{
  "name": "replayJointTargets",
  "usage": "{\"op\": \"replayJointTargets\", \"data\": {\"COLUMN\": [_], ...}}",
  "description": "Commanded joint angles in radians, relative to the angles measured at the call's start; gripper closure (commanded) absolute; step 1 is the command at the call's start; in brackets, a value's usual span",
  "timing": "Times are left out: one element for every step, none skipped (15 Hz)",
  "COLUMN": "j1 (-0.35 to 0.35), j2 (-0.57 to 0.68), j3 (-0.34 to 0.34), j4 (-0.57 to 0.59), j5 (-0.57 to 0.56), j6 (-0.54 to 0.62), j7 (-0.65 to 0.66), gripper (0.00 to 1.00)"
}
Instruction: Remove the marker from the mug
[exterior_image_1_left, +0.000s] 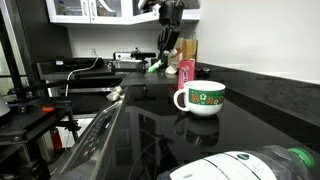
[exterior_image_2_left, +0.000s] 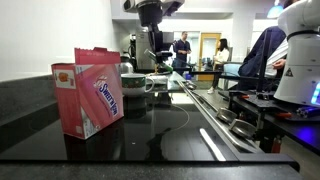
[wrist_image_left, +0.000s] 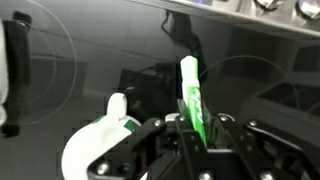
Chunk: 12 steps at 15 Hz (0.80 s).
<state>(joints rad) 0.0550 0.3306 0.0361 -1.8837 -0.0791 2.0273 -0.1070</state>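
My gripper (wrist_image_left: 195, 128) is shut on the green marker (wrist_image_left: 191, 92), which sticks out beyond the fingertips. In an exterior view the gripper (exterior_image_1_left: 164, 52) holds the marker (exterior_image_1_left: 155, 67) up in the air, behind and to the left of the white mug (exterior_image_1_left: 203, 97) with the green band. The marker is clear of the mug. The mug stands on the black countertop (exterior_image_1_left: 150, 125). In the wrist view the mug (wrist_image_left: 92, 152) and its white handle sit at the lower left, below the gripper. The gripper (exterior_image_2_left: 155, 48) hangs behind and to the left of the mug (exterior_image_2_left: 136, 82); I can make out the marker there.
A pink box (exterior_image_2_left: 90, 92) stands on the counter near the mug, also seen in an exterior view (exterior_image_1_left: 186, 70). A clear bottle with a white label and green cap lies at the front edge. Black equipment (exterior_image_1_left: 30, 110) sits beside the counter. My own arm's base stands off to the side.
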Motion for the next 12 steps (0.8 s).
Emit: {"op": "replayJointTargets", "data": {"j1": [-0.039,-0.041,-0.039,-0.034,-0.023,-0.016,0.000,0.011,0.024,0.035,0.043,0.053], "j2": [0.101,0.129,0.154,0.175,0.193,0.206,0.218,0.225,0.232,0.241,0.255,0.266], "j3": [0.020,0.022,0.027,0.032,0.037,0.045,0.048,0.052,0.052,0.052,0.054,0.054], "j4": [0.047,0.053,0.056,0.062,0.069,0.074,0.078,0.081,0.079,0.085,0.097,0.106], "j5": [0.056,0.060,0.056,0.044,0.028,0.021,0.001,-0.012,-0.027,-0.037,-0.040,-0.050], "j6": [-0.012,-0.015,-0.007,-0.002,0.000,0.003,0.005,0.012,0.030,0.031,0.017,0.008], "j7": [-0.128,-0.138,-0.149,-0.158,-0.159,-0.158,-0.147,-0.138,-0.124,-0.114,-0.108,-0.100], "gripper": [0.95,0.95,0.95,0.95,0.95,0.95,0.95,0.95,0.95,0.95,0.95,0.95]}}
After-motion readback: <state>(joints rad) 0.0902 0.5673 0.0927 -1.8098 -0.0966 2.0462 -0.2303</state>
